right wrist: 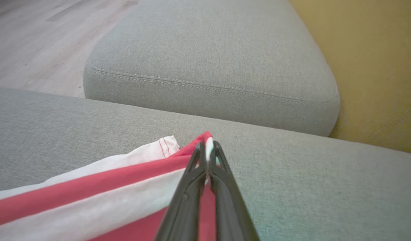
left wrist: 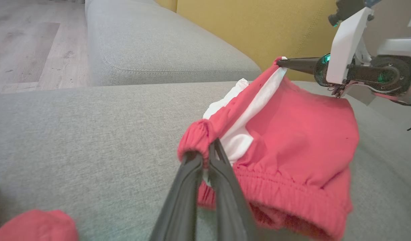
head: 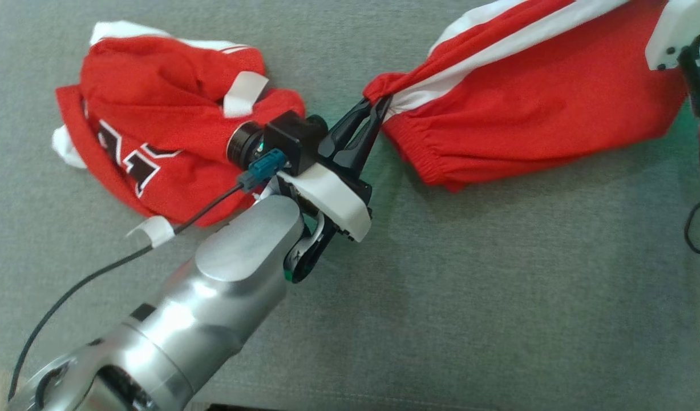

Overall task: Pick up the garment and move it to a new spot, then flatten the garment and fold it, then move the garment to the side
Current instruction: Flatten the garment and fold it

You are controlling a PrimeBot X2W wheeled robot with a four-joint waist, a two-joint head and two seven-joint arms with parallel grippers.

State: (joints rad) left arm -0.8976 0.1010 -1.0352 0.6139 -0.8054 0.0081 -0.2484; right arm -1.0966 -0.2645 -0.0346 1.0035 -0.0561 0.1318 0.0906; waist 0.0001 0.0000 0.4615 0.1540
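On the couch [head: 498, 297], left pincer [head: 377, 108] and right pincer [right wrist: 208, 146] grip the half-cropped garment [head: 532, 108].

A broad grey fabric seat [head: 498, 297] is seen from above, its weave fine and evenly lit, with soft shadows cast on it. A second grey cushion [right wrist: 208, 63] is set just beside it at its far edge. This cushion's corners are rounded, and its upper edge is trimmed with a stitched seam [right wrist: 192, 84]. Beside and behind this cushion a mustard-yellow surface [right wrist: 379, 67] is seen, marked by a faint seam. Whether it is a wall or an upholstered back cannot be told. Beyond the cushions a pale wooden plank floor [right wrist: 41, 36] is shown, its boards greyish and lightly grained. Soft, diffuse light is spread throughout.
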